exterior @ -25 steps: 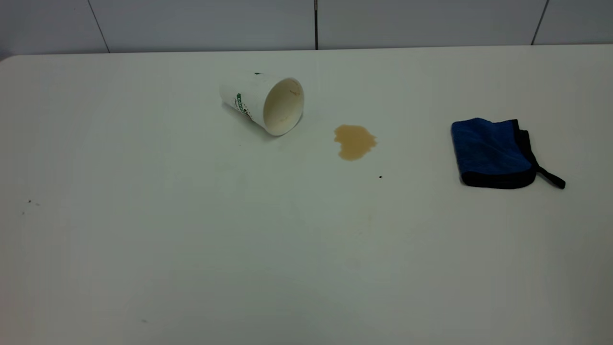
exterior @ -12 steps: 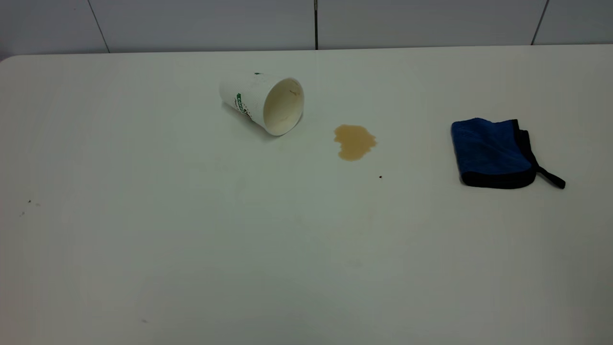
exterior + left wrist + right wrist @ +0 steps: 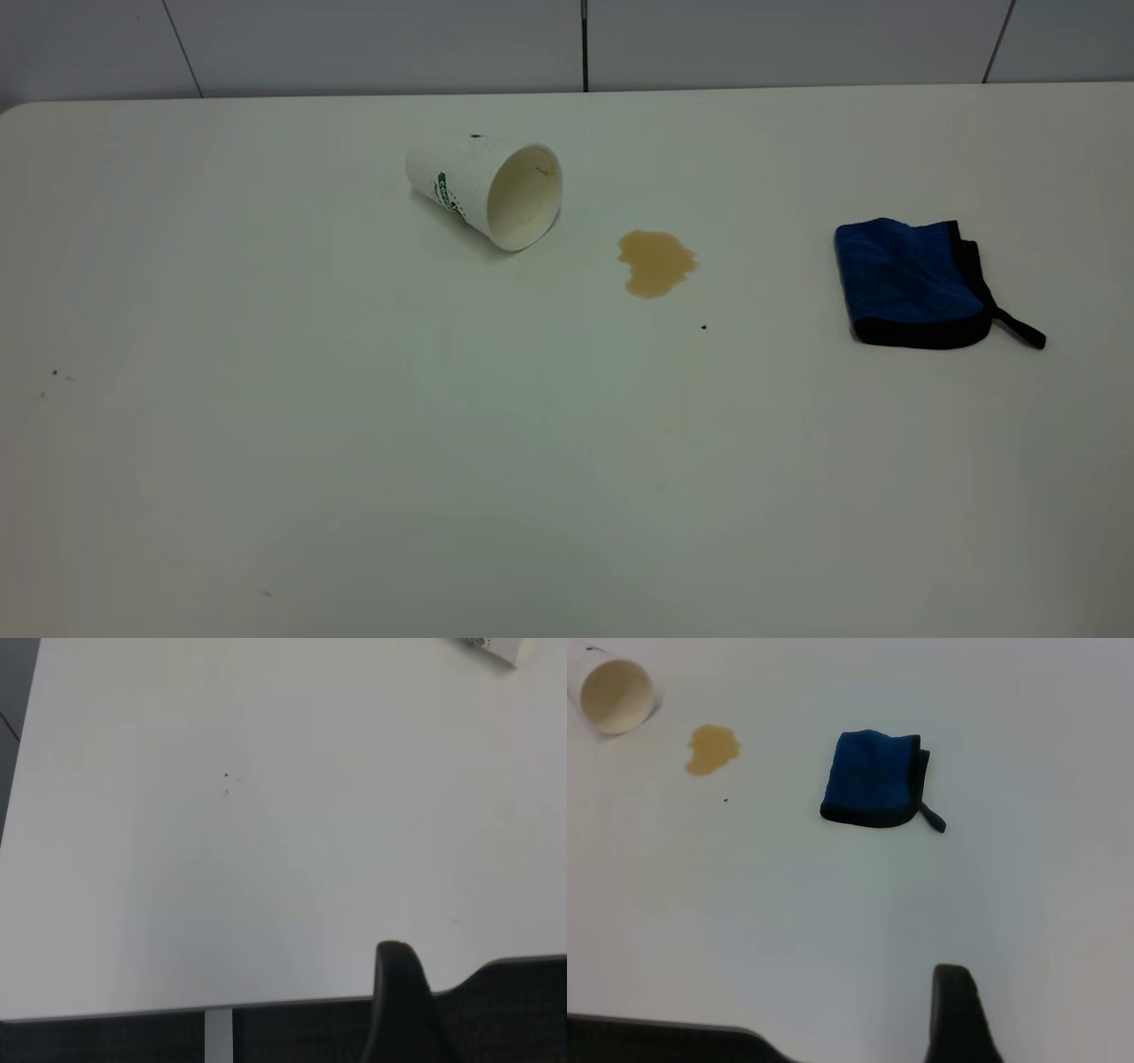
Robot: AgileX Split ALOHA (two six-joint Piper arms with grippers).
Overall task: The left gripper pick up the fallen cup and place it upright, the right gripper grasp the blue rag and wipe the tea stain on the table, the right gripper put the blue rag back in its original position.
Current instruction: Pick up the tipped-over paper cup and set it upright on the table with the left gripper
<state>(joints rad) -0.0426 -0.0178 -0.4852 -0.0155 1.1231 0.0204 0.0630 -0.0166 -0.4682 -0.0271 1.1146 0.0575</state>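
Observation:
The cup [image 3: 496, 190] lies on its side on the white table [image 3: 354, 461], toward the back, its mouth turned to the front right; its stained inside also shows in the right wrist view [image 3: 616, 695]. Just right of the mouth sits the tan tea stain [image 3: 656, 262] [image 3: 711, 749]. Farther right lies the folded blue rag [image 3: 912, 282] [image 3: 873, 780], its black loop trailing to the right. Neither arm appears in the exterior view. A black part of my left gripper [image 3: 399, 1010] hangs near the table's front edge, far from the cup [image 3: 496, 647]. My right gripper [image 3: 957, 1019] is well short of the rag.
A tiny dark speck [image 3: 703, 327] lies in front of the stain, and a few more specks [image 3: 55, 373] sit at the table's left. A grey tiled wall [image 3: 354, 44] runs behind the table. A white table leg [image 3: 218, 1036] shows below the front edge.

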